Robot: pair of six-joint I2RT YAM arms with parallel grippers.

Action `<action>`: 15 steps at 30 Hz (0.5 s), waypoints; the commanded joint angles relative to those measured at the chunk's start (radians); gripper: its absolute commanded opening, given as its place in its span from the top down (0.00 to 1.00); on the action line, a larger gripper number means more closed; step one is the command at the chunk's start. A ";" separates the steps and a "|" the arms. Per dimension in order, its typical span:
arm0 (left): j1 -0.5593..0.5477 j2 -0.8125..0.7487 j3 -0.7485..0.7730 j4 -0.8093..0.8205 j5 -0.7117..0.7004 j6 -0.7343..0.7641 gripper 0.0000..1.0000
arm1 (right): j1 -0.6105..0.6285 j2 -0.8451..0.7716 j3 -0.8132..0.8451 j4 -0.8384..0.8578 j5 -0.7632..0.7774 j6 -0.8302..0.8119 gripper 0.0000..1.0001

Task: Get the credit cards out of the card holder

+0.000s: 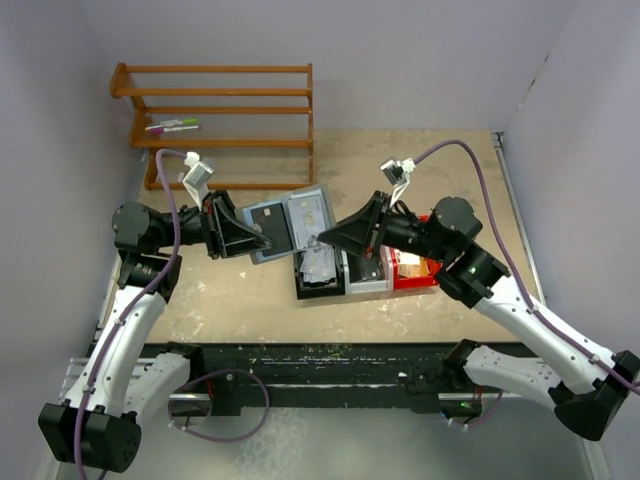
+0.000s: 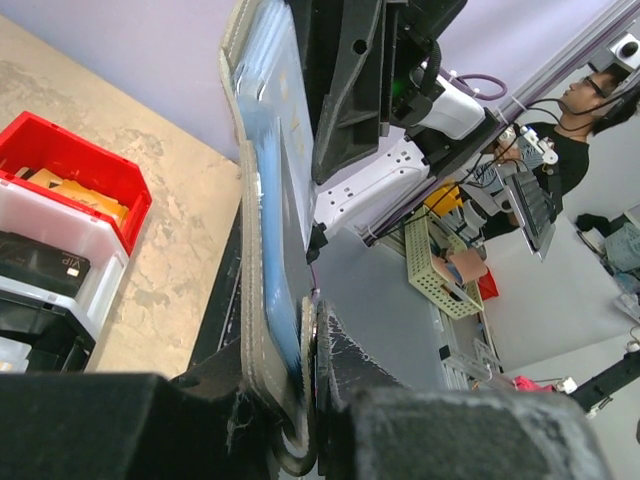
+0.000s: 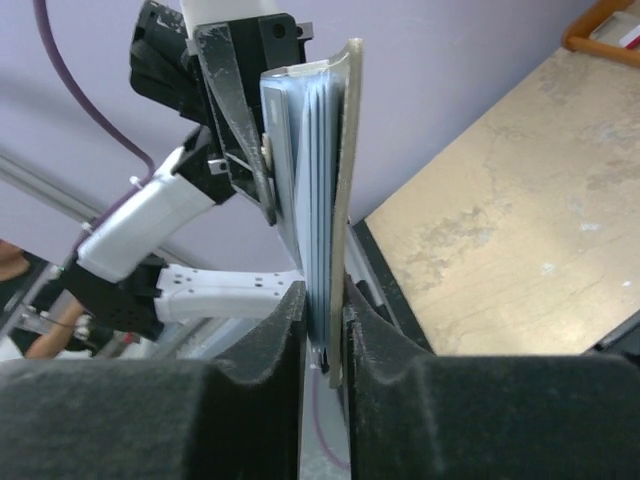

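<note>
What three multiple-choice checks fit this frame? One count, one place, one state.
1. How many bins stand in the row?
A one
B two
C three

2. Where is the card holder?
A lying flat, untouched
B held up between the left gripper and the right gripper
C inside a bin

3. How do the right gripper's jaws stand?
A shut on the card holder's edge
B wide open on nothing
C hidden in every view

Key:
1 C: a black, a white and a red one stand side by side.
2 B: each gripper pinches one edge, and the left wrist view shows the bins well below it.
3 A: the right wrist view shows both fingers pressed against the holder.
</note>
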 commanded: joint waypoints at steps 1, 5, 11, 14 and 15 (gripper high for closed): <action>-0.003 -0.008 0.013 0.036 -0.007 -0.010 0.98 | -0.065 0.001 -0.025 0.099 -0.111 0.040 0.71; -0.004 -0.009 0.017 0.047 0.005 -0.021 0.98 | -0.214 0.027 -0.023 0.098 -0.221 0.066 0.45; -0.004 -0.010 0.030 -0.018 0.012 0.033 0.98 | -0.351 0.097 0.124 -0.146 -0.226 -0.042 0.35; -0.003 -0.008 0.072 -0.201 -0.012 0.184 0.98 | -0.351 0.079 0.207 -0.243 -0.152 -0.117 0.34; -0.003 -0.006 0.093 -0.314 -0.029 0.248 0.98 | -0.351 0.062 0.228 -0.259 -0.113 -0.130 0.34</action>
